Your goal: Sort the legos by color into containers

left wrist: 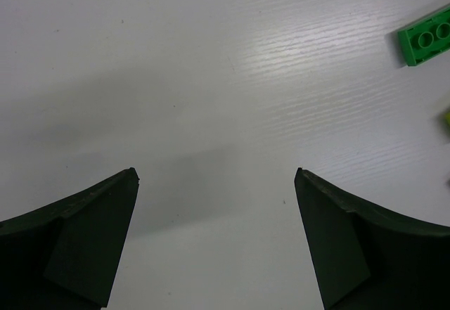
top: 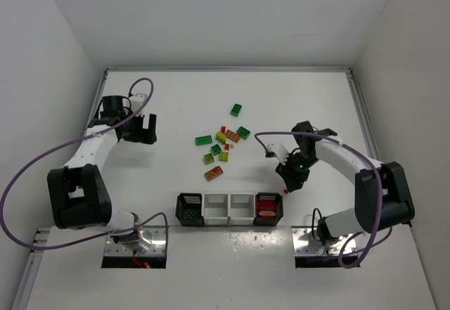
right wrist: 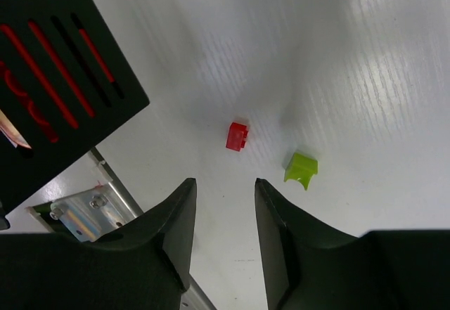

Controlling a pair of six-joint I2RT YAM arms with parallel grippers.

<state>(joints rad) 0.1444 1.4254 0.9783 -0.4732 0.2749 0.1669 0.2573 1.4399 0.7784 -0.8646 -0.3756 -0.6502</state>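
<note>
two arms bent | left gripper [top: 137,128] wide | right gripper [right wrist: 225,183] near red lego [right wrist: 237,136]

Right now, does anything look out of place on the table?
Yes. A tiny red brick and a yellow-green piece lie on the bare table beside the right black bin, apart from the main pile. They were possibly dropped short of it. The right tool near them holds nothing.

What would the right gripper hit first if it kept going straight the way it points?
Probably the small red brick, lying on the table just ahead of the right gripper; the yellow-green piece sits aside. Depth is unclear: it might touch bare table first.
</note>
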